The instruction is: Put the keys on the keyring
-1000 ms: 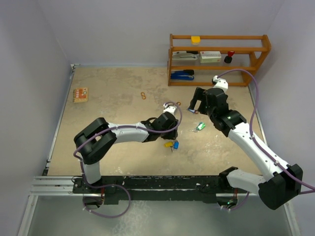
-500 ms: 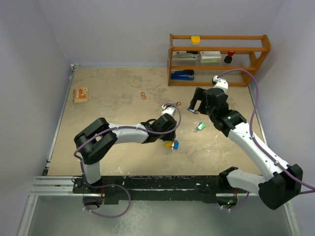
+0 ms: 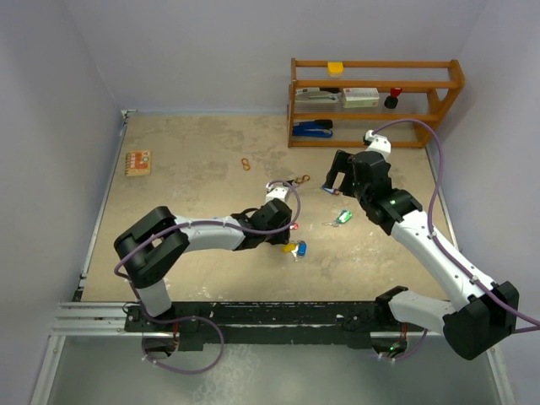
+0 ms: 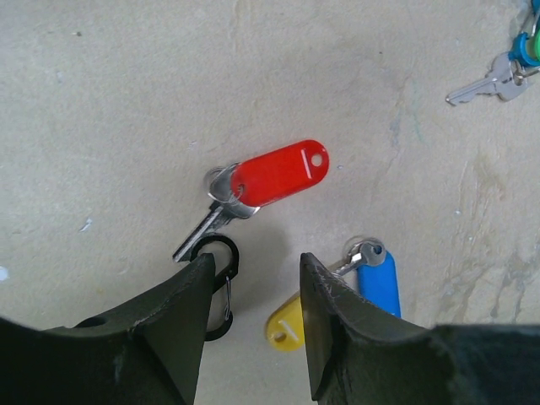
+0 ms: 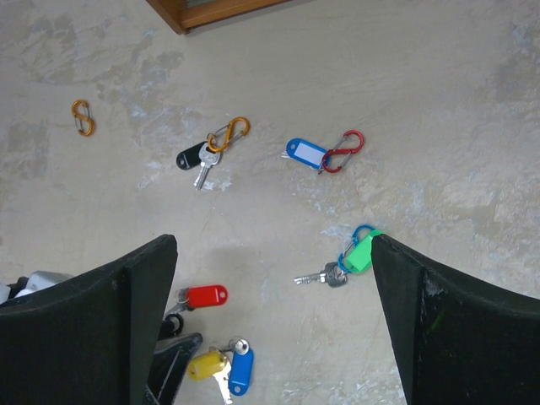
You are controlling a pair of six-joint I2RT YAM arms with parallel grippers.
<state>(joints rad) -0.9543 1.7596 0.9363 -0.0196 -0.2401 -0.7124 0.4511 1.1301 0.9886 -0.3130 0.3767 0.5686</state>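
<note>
A key with a red tag (image 4: 278, 173) lies on the table, with a black carabiner (image 4: 221, 270) against its blade. My left gripper (image 4: 256, 261) is open and empty just above and behind them. A yellow-tagged key (image 4: 285, 321) and a blue-tagged key (image 4: 378, 283) lie partly behind its right finger. A green-tagged key on a blue clip (image 5: 359, 253) lies to the right. My right gripper (image 5: 272, 245) is open and empty, high above the table. Below it lie a blue-tagged key on a red carabiner (image 5: 305, 153) and a black-tagged key on an orange carabiner (image 5: 198, 158).
A wooden shelf (image 3: 375, 101) with a stapler and small boxes stands at the back right. A loose orange carabiner (image 3: 245, 164) lies mid-table. A small orange notebook (image 3: 137, 162) sits at the far left. Walls close in on three sides.
My left arm has drawn back to the left, and its gripper has moved off the red-tagged key. The right arm has not moved.
</note>
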